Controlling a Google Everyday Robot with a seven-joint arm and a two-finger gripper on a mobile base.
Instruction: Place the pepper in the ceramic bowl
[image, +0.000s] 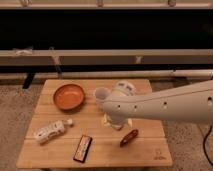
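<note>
Stretching in from the right edge of the scene, the white robot arm crosses over a low wooden slatted table and ends in a rounded wrist above the table's middle. The gripper hangs below that wrist, pointing down at the tabletop just right of centre. Its fingers show below the wrist, spread wide open, and nothing can be seen held in it.

The small elongated dark red-brown pepper lies on the table, near and slightly right of the gripper, close beside it but apart from it. It is angled, with its far end pointing right.

The round shallow orange-terracotta ceramic bowl sits on the far left part of the table, well apart from the pepper, and looks empty. A small white translucent cup stands just right of the bowl, partly behind the wrist.

A white plastic bottle lies on its side on the near left. A flat black rectangular bar with red markings lies at the near edge, between the bottle and the pepper.
</note>
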